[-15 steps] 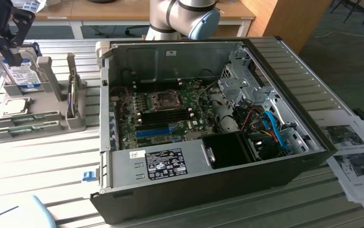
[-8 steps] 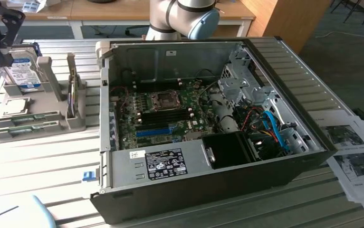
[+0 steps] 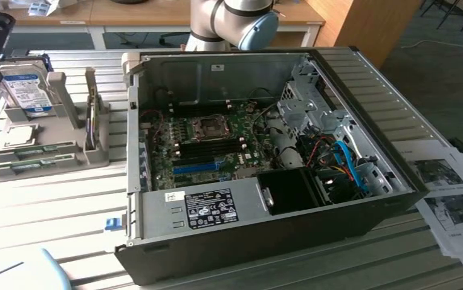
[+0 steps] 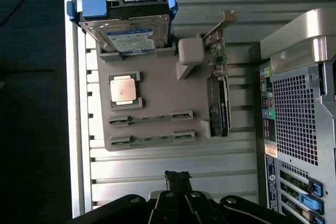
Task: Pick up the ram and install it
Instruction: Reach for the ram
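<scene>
The ram [image 4: 152, 139] is seen edge-on as a long, thin green strip. It is seated in one of two parallel slots of a gray holder [image 4: 157, 85], the slot farther from the hard drive [image 4: 131, 32]. The holder is laid on the slatted table [image 4: 173, 158] beside the open computer case [image 3: 240, 241]. The gripper [image 4: 177, 176] is held clenched with nothing between its fingers, near the ram but apart from it. In the wrist view, the processor chip [image 4: 124, 88] and the case's perforated rear panel are shown. In the exterior view, the motherboard [image 3: 207, 145] inside the case is revealed, together with the arm [image 3: 231, 21] and loose printed sheets [image 3: 449, 193].
</scene>
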